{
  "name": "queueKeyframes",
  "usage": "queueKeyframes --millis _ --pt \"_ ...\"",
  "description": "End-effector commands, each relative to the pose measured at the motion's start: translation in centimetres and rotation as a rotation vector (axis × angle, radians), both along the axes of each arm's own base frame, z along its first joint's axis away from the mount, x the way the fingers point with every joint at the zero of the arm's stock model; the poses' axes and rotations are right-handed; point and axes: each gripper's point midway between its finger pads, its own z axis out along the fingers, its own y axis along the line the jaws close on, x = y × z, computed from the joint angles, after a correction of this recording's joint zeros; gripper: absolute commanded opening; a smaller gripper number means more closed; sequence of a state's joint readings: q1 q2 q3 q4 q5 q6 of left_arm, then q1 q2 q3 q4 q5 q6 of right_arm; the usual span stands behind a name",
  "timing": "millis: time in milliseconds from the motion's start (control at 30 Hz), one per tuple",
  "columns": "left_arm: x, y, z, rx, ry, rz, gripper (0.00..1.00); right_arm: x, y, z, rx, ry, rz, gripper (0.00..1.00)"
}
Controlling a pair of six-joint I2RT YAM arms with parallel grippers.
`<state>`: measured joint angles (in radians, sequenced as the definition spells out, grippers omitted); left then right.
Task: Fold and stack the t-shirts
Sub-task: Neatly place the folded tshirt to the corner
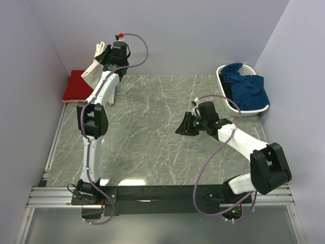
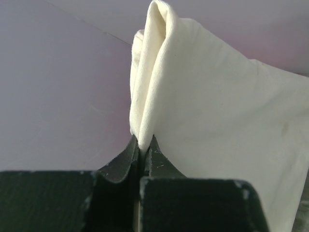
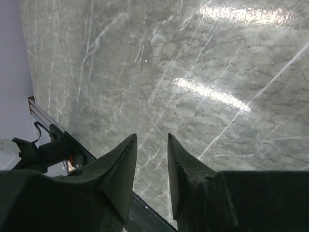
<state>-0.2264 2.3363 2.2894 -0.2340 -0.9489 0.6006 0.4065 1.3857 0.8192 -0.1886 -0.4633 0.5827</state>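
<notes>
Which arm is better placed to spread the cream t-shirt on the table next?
Left: the left jaws grip the cream t-shirt, beside the red t-shirt. The right jaws stand open, empty, over the table.

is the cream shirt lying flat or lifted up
Lifted: the left gripper is shut on a bunched fold of the cream shirt, and the cloth hangs down from it.

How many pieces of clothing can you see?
3: a cream shirt pinched in the left pincer at the far left, a red one on the table beside it, blue cloth in the basket. More may hide there.
</notes>
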Motion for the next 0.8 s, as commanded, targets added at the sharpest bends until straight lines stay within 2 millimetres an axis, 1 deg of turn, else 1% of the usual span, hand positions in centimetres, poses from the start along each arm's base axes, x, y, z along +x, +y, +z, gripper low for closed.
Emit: queueKeyframes --millis 0,100,267,433,467,533,567,733,767 --pt "-1.3 1.0 8.1 -0.035 -0.192 -0.011 0.0 1.0 0.7 1.3 0.003 -0.044 0.008 0.39" --pt "-1.3 1.2 8.3 -0.052 -0.2 -0.026 0.0 1.0 0.9 1.3 -0.001 -0.041 0.007 0.38" --pt "-1.1 2.1 8.5 -0.068 -0.211 -0.036 0.0 1.3 1.0 1.2 -0.009 -0.037 0.002 0.38" --pt "-0.9 2.6 9.6 -0.097 -0.246 -0.065 0.0 1.6 1.3 1.1 -0.016 -0.035 0.0 0.38" --pt "-0.9 3.0 9.5 -0.1 -0.239 -0.064 0.0 1.6 1.4 0.8 -0.019 -0.029 -0.001 0.38" --pt "-0.6 3.0 9.5 -0.12 -0.249 -0.086 0.0 1.8 1.6 0.6 -0.023 -0.021 0.0 0.38" --pt "-0.5 3.6 9.4 -0.122 -0.249 -0.081 0.0 1.7 1.7 0.5 -0.025 -0.016 0.002 0.38" --pt "0.2 4.6 8.0 -0.133 -0.237 -0.089 0.0 1.8 2.3 -0.2 -0.038 0.001 0.009 0.37" --pt "0.3 5.2 7.7 -0.134 -0.237 -0.084 0.0 1.9 2.3 -0.3 -0.044 0.002 0.01 0.37"
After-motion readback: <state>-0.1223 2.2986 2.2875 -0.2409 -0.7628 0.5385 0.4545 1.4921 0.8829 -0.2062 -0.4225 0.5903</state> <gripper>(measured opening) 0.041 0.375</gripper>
